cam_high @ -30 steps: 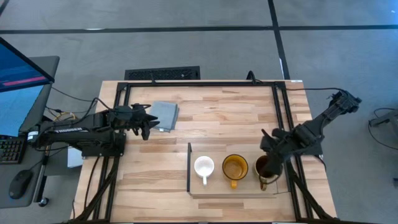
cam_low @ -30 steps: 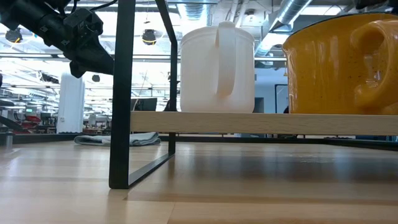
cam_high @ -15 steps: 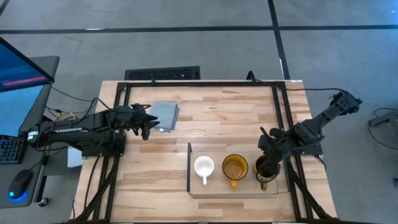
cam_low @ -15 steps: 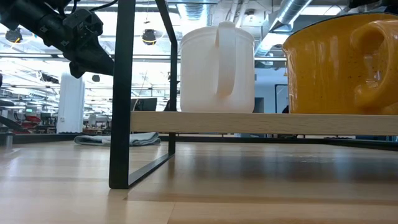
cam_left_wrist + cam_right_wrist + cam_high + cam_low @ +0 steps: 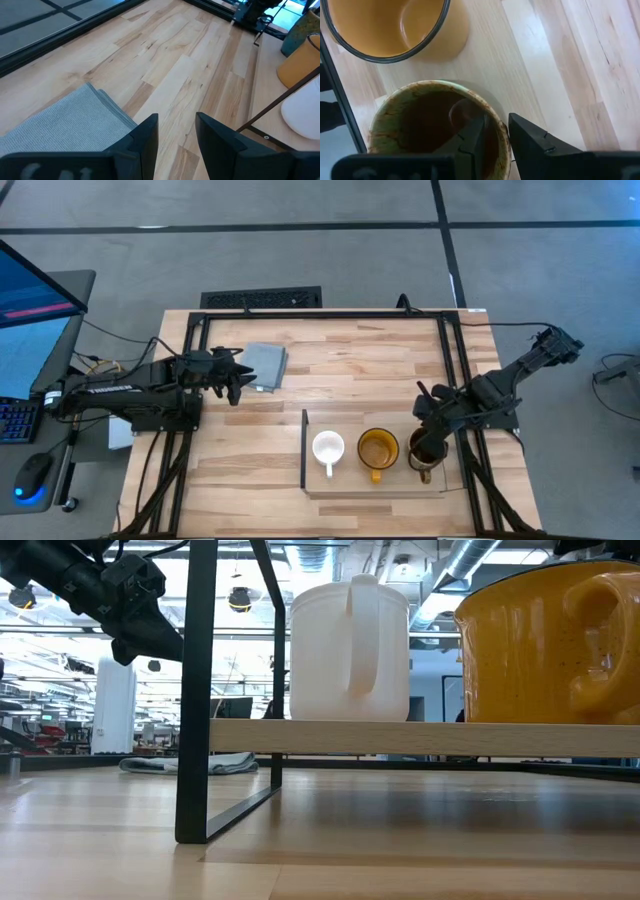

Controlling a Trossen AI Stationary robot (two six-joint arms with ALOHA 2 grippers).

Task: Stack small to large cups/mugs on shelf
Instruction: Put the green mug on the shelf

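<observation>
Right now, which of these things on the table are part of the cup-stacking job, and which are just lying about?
Part of the job:
- small white mug
- yellow-amber mug
- brown-stained glass mug, its rim between the right claw fingers
- wooden shelf that all three stand on

Just lying about:
- grey-blue folded cloth, beside the idle left claw
</observation>
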